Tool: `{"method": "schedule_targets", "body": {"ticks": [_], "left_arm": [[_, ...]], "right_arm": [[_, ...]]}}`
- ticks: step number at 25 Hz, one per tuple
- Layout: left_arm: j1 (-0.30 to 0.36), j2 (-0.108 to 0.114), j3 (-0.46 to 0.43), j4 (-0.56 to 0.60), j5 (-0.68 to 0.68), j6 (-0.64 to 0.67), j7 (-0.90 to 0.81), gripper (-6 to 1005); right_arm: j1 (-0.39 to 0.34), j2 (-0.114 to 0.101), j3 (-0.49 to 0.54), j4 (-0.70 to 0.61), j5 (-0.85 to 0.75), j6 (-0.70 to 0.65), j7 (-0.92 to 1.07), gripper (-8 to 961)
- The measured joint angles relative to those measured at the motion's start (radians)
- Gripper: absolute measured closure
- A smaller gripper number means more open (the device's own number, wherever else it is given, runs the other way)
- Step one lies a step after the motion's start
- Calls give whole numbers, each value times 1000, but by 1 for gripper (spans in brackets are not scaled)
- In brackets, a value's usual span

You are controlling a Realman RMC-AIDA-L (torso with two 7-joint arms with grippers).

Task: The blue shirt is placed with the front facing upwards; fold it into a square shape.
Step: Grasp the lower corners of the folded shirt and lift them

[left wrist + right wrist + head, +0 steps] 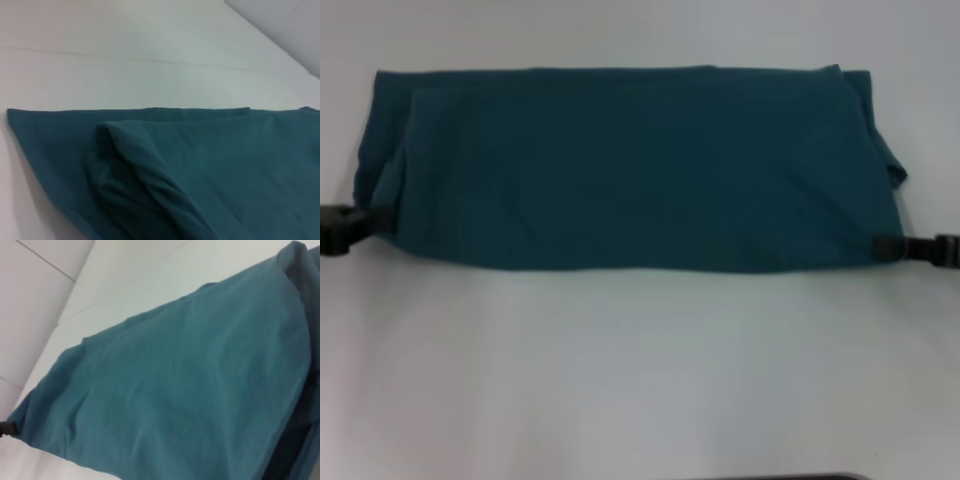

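blue shirt (630, 165) folded wide; both grippers seemingly pinch its near corners.

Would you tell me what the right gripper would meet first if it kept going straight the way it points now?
The right gripper points inward at the near right corner of the blue shirt, so probably the shirt's folded cloth immediately.

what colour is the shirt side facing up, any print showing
Plain dark teal-blue, no print visible on the blue shirt; clearest in the head view.

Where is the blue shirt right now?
In the head view, the blue shirt lies folded into a wide band across the far half of the white table, between the left pincer and the right pincer.
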Motion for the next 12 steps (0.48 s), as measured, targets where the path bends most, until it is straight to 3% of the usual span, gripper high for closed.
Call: {"method": "schedule_targets", "body": {"ticks": [12], "left_arm": [[97,32,-4,-13,7,194,21,984]], "right_arm": [[-135,9,54,18,-2,154,-138,938]]}}
